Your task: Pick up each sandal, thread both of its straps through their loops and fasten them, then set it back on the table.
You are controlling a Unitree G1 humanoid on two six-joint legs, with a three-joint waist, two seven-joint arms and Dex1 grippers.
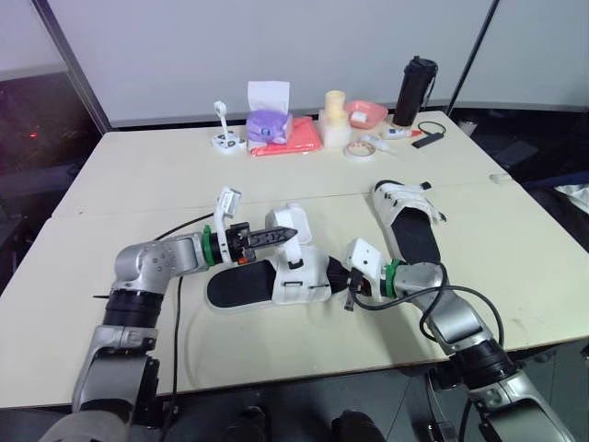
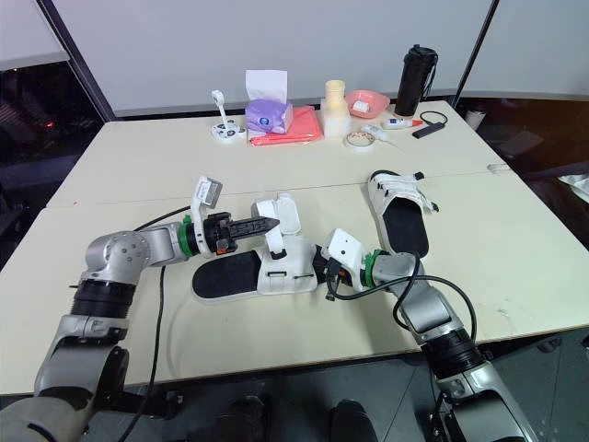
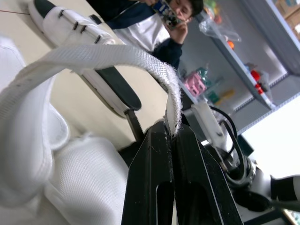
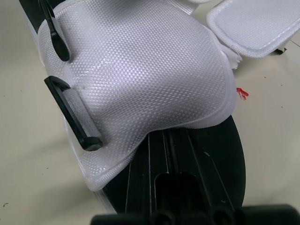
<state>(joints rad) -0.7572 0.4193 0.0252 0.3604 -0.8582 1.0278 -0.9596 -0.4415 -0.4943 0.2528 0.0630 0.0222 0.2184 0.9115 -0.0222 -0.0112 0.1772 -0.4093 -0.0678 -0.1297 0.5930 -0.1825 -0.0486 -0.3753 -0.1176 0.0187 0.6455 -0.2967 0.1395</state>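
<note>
The near sandal [image 1: 276,281], white upper on a black sole, lies on the table [image 1: 138,184] between my arms. My left gripper [image 1: 293,234] is shut on the end of its white strap [image 3: 108,56], holding the strap lifted above the upper. My right gripper [image 1: 349,295] is at the sandal's right end, its shut fingers over the black sole at the edge of the white upper [image 4: 150,70]. A black loop [image 4: 70,112] sits on the side of that upper. The second sandal [image 1: 405,219] lies flat further right, apart from both grippers.
Along the far edge stand a purple tissue box [image 1: 269,124], a red cloth [image 1: 293,138], a pink bowl [image 1: 366,112], a tape roll [image 1: 359,149] and a black bottle [image 1: 414,90]. A person [image 3: 154,23] holding a phone stands beyond the table.
</note>
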